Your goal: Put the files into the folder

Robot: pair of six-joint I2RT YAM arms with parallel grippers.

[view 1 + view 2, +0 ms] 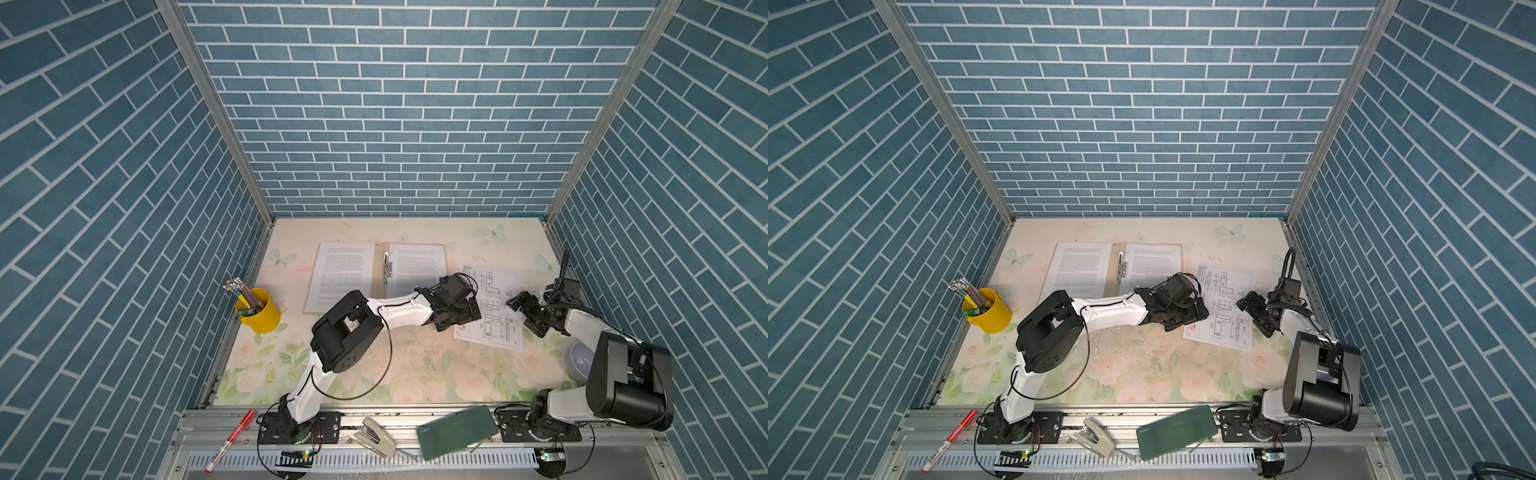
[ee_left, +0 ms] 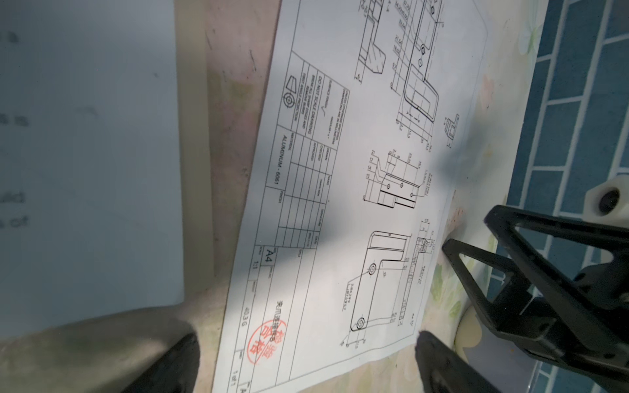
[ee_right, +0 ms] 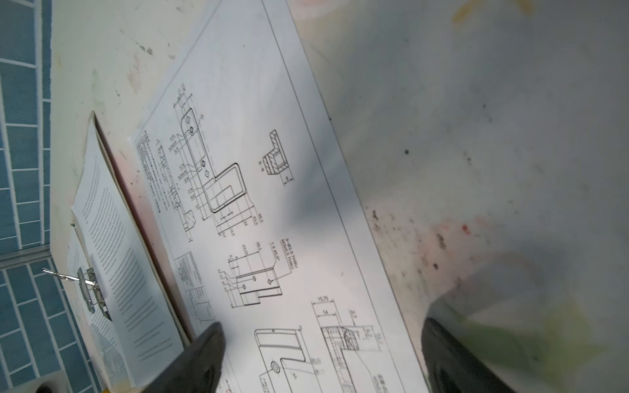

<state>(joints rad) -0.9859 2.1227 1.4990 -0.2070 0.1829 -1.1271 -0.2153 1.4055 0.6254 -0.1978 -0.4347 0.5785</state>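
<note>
Left claw (image 1: 459,322) and right claw (image 1: 524,316), both released, flank the drawing sheet (image 1: 496,303).

The folder (image 1: 379,291) lies open at 12 o'clock on the bench (image 1: 415,374), with text sheets (image 1: 343,270) on both halves. The drawing sheet lies flat outside it at 3 o'clock. Each claw straddles one of its edges, possibly touching the paper.

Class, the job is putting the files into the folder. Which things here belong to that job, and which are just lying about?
Belong to the job: open tan folder; text sheet on its left half; text sheet on its right half; drawing sheet beside it.

Lying about: yellow pencil cup; red marker; stapler; dark green case; pale bowl.
</note>
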